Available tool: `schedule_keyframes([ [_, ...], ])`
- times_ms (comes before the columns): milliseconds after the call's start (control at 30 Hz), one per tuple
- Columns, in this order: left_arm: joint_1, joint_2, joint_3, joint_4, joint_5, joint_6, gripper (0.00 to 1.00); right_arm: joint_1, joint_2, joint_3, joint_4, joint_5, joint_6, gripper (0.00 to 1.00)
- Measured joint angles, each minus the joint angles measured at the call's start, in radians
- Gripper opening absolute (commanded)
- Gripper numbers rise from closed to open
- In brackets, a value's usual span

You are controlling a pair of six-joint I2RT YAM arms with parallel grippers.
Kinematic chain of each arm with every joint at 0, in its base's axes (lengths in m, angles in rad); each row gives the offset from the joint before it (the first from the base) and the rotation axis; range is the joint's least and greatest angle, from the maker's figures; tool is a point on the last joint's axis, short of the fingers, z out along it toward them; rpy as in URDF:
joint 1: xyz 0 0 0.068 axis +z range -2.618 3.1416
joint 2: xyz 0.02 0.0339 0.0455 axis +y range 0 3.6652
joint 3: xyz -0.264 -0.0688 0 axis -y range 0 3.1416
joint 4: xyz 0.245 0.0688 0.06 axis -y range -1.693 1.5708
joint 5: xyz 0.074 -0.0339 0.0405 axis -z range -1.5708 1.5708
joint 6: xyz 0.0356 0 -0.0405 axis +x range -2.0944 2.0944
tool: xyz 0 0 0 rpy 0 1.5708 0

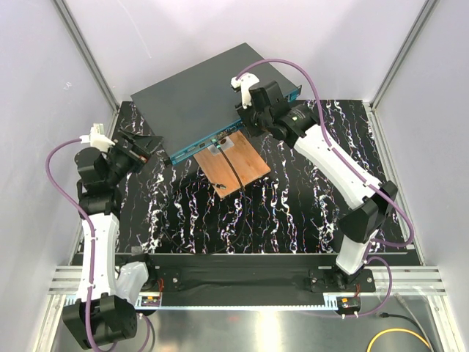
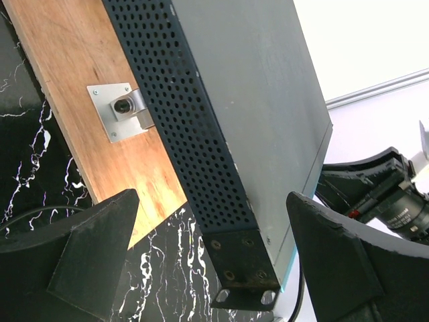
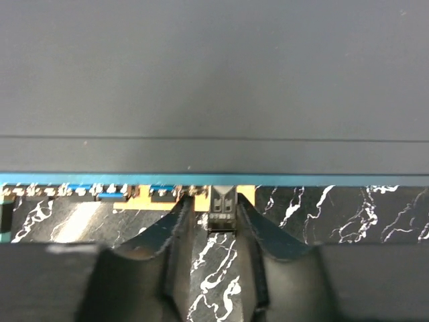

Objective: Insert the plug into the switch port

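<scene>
Plug (image 3: pixel 222 209) at switch (image 3: pixel 201 80) face; right end effector (image 3: pixel 213 203) slightly parted around it, left end effector (image 2: pixel 213 194) open.

Ahead of the black right hand (image 3: pixel 213 215), the switch (image 3: pixel 214 80) is dark grey on top with a teal-blue front strip; the plug (image 3: pixel 221 208) between that hand's fingers is black. Beyond the left hand (image 2: pixel 214 261), the switch's side is dotted with holes, beside a copper-brown board (image 2: pixel 74 80). The table (image 1: pixel 293 213) is black with white veins.
</scene>
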Motion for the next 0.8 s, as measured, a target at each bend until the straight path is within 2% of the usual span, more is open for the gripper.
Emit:
schedule_keyframes([
  [100,0.000,0.012,0.000,0.000,0.001,0.000,0.99,0.000,-0.026,-0.034,0.004,-0.017,-0.002,0.43],
  [233,0.000,0.028,0.000,0.002,0.008,-0.002,0.99,0.000,-0.075,-0.085,0.000,-0.036,-0.005,0.56],
  [267,0.000,0.032,0.000,0.002,0.010,-0.004,0.99,-0.001,-0.086,-0.093,-0.003,-0.038,-0.008,0.65],
  [333,0.000,0.040,0.000,0.003,0.016,-0.008,0.99,-0.007,-0.109,-0.106,-0.010,-0.055,-0.013,0.72],
  [367,0.000,0.044,0.000,0.006,0.020,-0.011,0.99,-0.012,-0.120,-0.113,-0.014,-0.067,-0.016,0.79],
  [467,0.000,0.058,0.000,0.024,0.030,-0.018,0.99,-0.040,-0.154,-0.137,-0.030,-0.103,-0.026,0.81],
  [567,0.000,0.076,0.000,0.040,0.037,-0.022,0.99,-0.074,-0.185,-0.155,-0.051,-0.142,-0.030,0.75],
  [700,-0.007,0.095,0.005,0.062,0.042,-0.027,0.93,-0.110,-0.199,-0.167,-0.081,-0.171,-0.033,0.45],
  [800,-0.019,0.111,0.018,0.065,0.042,-0.027,0.89,-0.122,-0.193,-0.162,-0.096,-0.181,-0.023,0.36],
])
